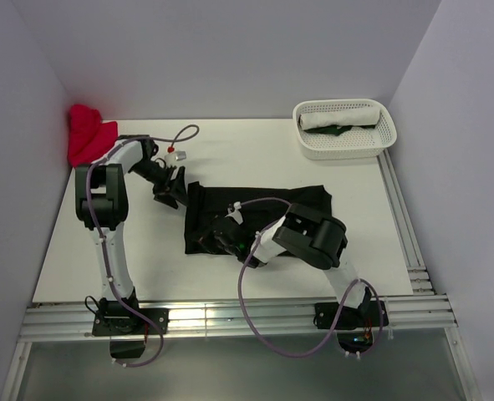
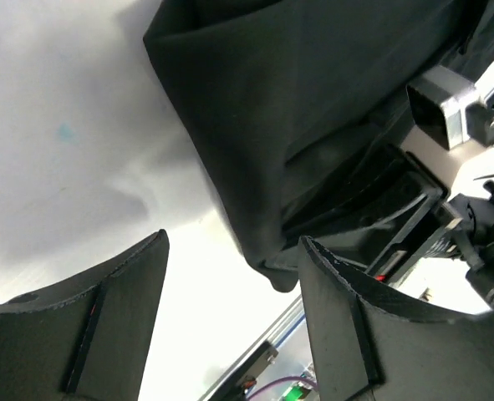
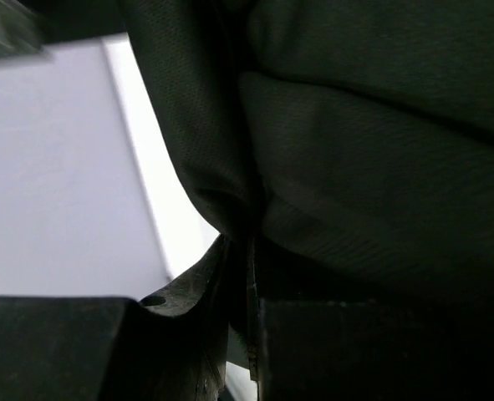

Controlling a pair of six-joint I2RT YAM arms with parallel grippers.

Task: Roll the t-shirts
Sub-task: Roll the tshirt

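A black t-shirt [image 1: 267, 207] lies folded in the middle of the table. My left gripper [image 1: 171, 194] stands open just off the shirt's left edge. In the left wrist view its fingers [image 2: 117, 309] are spread wide, and the black t-shirt [image 2: 297, 109] has a corner hanging just beyond them, untouched by either. My right gripper [image 1: 223, 235] sits on the shirt's near left part. In the right wrist view the right gripper [image 3: 248, 276] is shut on a fold of the black t-shirt [image 3: 372, 167]. A red t-shirt [image 1: 88, 134] lies bunched in the back left corner.
A white perforated basket [image 1: 344, 150] stands at the back right and holds a white rolled shirt [image 1: 347, 115] and a dark green one [image 1: 334, 130]. Walls close in the table on the left, back and right. Aluminium rails [image 1: 230, 317] run along the near edge.
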